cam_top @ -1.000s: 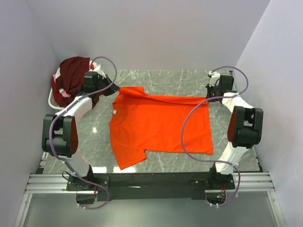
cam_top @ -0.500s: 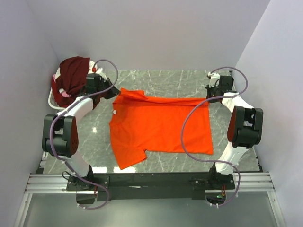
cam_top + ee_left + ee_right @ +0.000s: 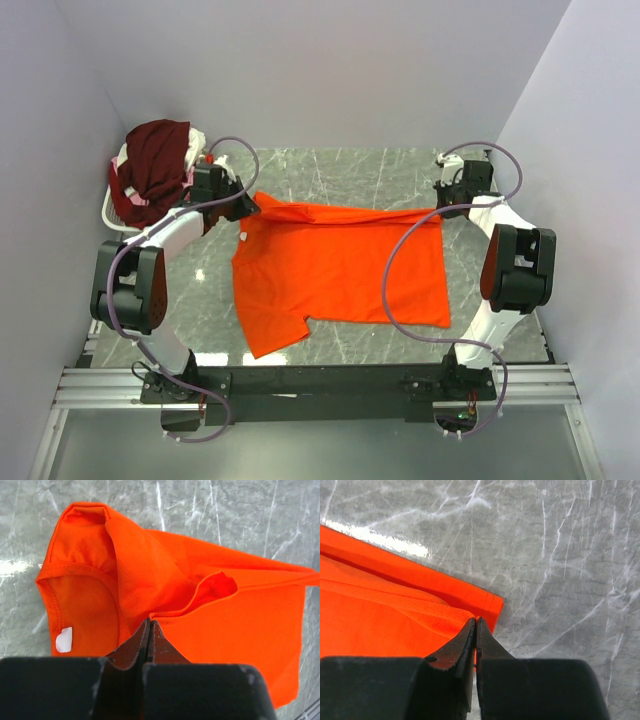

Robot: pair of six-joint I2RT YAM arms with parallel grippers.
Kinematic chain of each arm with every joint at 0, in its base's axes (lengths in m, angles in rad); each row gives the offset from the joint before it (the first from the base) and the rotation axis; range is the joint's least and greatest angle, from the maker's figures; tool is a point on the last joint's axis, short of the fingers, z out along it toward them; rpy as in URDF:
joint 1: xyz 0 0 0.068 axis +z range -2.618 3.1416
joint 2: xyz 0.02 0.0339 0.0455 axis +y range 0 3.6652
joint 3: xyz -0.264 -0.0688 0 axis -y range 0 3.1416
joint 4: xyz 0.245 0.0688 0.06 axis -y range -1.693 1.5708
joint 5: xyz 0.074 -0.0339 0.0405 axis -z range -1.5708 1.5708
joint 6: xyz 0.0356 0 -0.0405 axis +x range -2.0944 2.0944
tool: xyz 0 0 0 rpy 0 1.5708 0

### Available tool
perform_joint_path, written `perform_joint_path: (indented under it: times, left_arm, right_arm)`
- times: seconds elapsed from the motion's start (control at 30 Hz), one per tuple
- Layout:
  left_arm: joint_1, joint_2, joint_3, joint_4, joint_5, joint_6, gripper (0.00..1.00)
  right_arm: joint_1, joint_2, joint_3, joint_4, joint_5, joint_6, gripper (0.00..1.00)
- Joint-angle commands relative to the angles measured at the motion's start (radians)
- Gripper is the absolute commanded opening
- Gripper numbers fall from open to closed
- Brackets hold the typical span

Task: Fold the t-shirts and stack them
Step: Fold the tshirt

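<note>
Firstly, white wire basket (image 3: 112, 210), far left corner of counter (image 3: 350, 170): holds a heaped maroon t-shirt (image 3: 155, 160) over pink cloth (image 3: 128, 205). Arms: left arm reaches to the far left, left claw (image 3: 150, 625) pinched shut on a hemmed edge of the orange t-shirt (image 3: 340, 265) near its collar; right arm extends to the far right, right claw (image 3: 476, 622) clamped tight on the shirt's far bottom corner. Orange t-shirt: spread mid-counter, collar leftward, far edge folded over. Obstruction: lilac cable (image 3: 395, 280) of the right arm loops over the shirt's right part.
</note>
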Motion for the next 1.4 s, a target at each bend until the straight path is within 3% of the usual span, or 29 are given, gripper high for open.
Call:
perform_joint_path:
  times: [0.0, 0.2, 0.33, 0.47, 0.73, 1.13, 1.17, 1.3, 1.37]
  left_arm:
    - [-0.006, -0.045, 0.001, -0.008, -0.022, 0.019, 0.00]
    - [-0.009, -0.057, -0.005, -0.043, -0.026, 0.033, 0.00]
    - [-0.008, -0.081, -0.025, -0.066, -0.023, 0.044, 0.00]
    - [-0.009, -0.107, -0.043, -0.078, -0.009, 0.051, 0.00]
    - [-0.009, -0.140, -0.072, -0.097, 0.035, 0.068, 0.00]
    - [-0.059, -0.132, -0.081, -0.190, -0.006, 0.079, 0.01]
    - [-0.066, -0.131, -0.086, -0.209, -0.020, 0.071, 0.03]
    - [-0.097, -0.123, -0.123, -0.310, -0.051, 0.074, 0.39]
    - [-0.097, -0.176, -0.126, -0.315, -0.107, 0.081, 0.51]
  right_arm:
    - [-0.010, -0.071, -0.025, -0.012, 0.011, -0.049, 0.05]
    - [-0.009, -0.146, -0.108, -0.075, -0.004, -0.210, 0.15]
    - [-0.010, -0.229, -0.204, -0.075, 0.019, -0.329, 0.39]
    - [-0.036, -0.301, -0.231, -0.087, 0.000, -0.321, 0.59]
    - [-0.052, -0.290, -0.169, -0.175, -0.159, -0.206, 0.59]
    - [-0.053, -0.250, -0.151, -0.201, -0.167, -0.170, 0.59]
    - [-0.053, -0.247, -0.149, -0.202, -0.168, -0.169, 0.60]
    - [-0.053, -0.243, -0.126, -0.227, -0.188, -0.162, 0.60]
    - [-0.052, -0.236, -0.103, -0.245, -0.199, -0.159, 0.60]
